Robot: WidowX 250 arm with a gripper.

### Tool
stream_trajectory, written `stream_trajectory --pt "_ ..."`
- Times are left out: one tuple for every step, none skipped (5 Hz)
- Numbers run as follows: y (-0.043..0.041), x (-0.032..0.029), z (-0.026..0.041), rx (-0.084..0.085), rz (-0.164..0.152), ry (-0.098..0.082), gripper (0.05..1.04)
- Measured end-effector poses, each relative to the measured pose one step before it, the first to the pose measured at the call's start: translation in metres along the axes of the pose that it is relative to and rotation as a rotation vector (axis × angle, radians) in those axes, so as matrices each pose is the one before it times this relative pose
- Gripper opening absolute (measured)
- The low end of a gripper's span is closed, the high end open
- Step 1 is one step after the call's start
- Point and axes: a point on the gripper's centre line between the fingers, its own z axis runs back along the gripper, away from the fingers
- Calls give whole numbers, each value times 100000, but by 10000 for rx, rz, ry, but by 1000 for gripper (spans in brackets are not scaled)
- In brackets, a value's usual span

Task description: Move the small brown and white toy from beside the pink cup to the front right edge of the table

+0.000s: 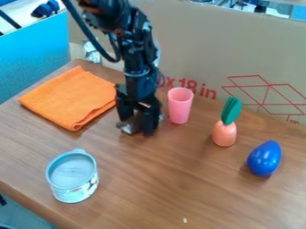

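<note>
the table holds a pink cup beside the tool.

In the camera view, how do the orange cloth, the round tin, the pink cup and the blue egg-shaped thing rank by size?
1. Orange cloth
2. Round tin
3. Pink cup and blue egg-shaped thing: too alike to rank
</note>
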Motion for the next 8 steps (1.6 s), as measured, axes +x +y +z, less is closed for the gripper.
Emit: stream_trajectory --pt "684 326 -97 -306 365 -154 684" --pt "-830 -207 1430 -94 -7 -511 469" --pt "-3531 -778 4617 467 -645 -1025 359" --pt "-3853 -1474 2318 -86 -971 -594 324" --pt "-4759 -1431 -1078 -724 -902 164 323" --pt "-3823 -2333 -2666 -125 -1005 958 323" --pt "-2253 -734 -1848 -152 -816 654 323" --pt "-2581 20 -1411 -611 -1140 349 323"
